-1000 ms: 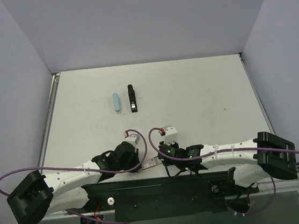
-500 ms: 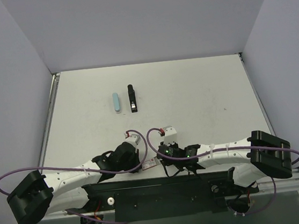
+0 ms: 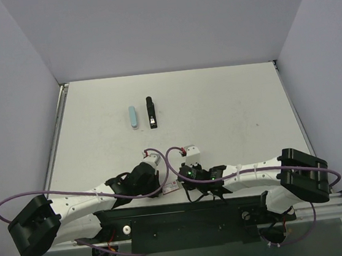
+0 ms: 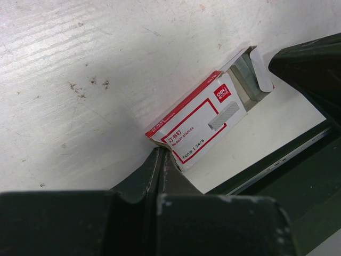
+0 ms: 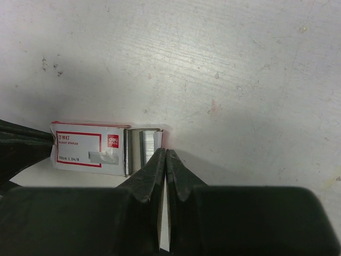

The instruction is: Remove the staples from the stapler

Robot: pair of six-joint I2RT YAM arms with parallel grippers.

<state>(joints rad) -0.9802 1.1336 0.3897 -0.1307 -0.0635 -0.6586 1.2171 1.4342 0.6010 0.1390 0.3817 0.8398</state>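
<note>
The black stapler point(image 3: 151, 112) lies far up the white table, away from both arms. A red-and-white staple box point(image 3: 173, 187) point(image 4: 200, 125) point(image 5: 85, 148) lies near the front edge between the grippers. Its one end is open, and silver staples point(image 5: 145, 146) point(image 4: 246, 69) show inside. My left gripper point(image 3: 165, 189) point(image 4: 161, 153) is shut, its tips against the box's closed end corner. My right gripper point(image 3: 182, 184) point(image 5: 165, 153) is shut at the open end, tips meeting at the white flap point(image 4: 262, 72). I cannot tell whether the flap is pinched.
A light blue oblong piece point(image 3: 133, 117) lies just left of the stapler. The black mounting rail point(image 3: 181, 216) runs along the table's near edge, right in front of the box. Grey walls close in the table point(image 3: 237, 108) on three sides.
The right arm has shifted slightly left toward the box and its jaws have closed. The left arm, stapler and box have not moved.
</note>
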